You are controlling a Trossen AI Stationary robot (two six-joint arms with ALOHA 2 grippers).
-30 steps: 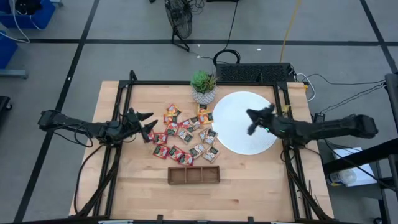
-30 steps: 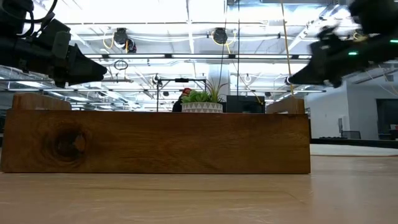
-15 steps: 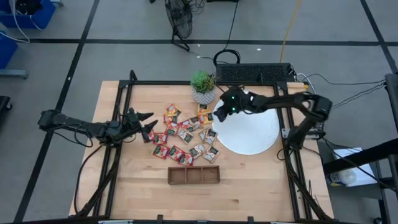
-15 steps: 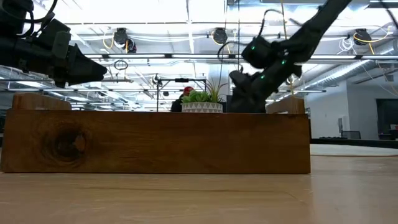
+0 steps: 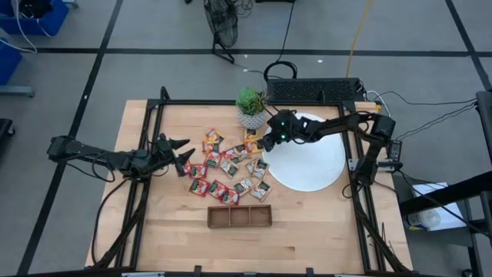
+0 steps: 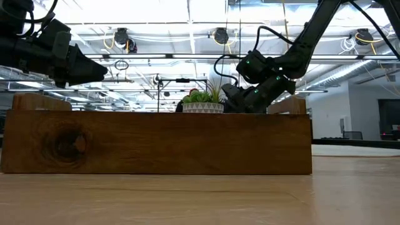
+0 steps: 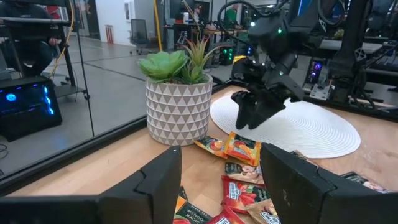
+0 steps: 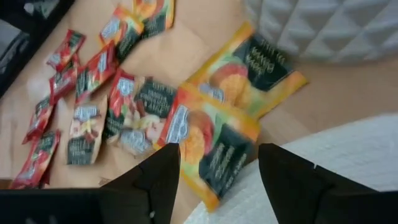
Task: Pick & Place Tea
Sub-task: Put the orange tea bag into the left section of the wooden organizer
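The right gripper [image 5: 267,143] hangs with fingers apart and empty just above an orange-yellow sachet [image 8: 214,142] at the white disc's [image 5: 315,165] edge — the other tea sachets [image 5: 227,168] scattered beyond it. The left gripper [image 5: 183,152] waits nearby, fingers spread.

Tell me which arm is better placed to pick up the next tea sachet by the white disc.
Right. The right gripper hovers open over the orange-yellow sachets at the white disc's edge, while the left gripper waits at the pile's far side.
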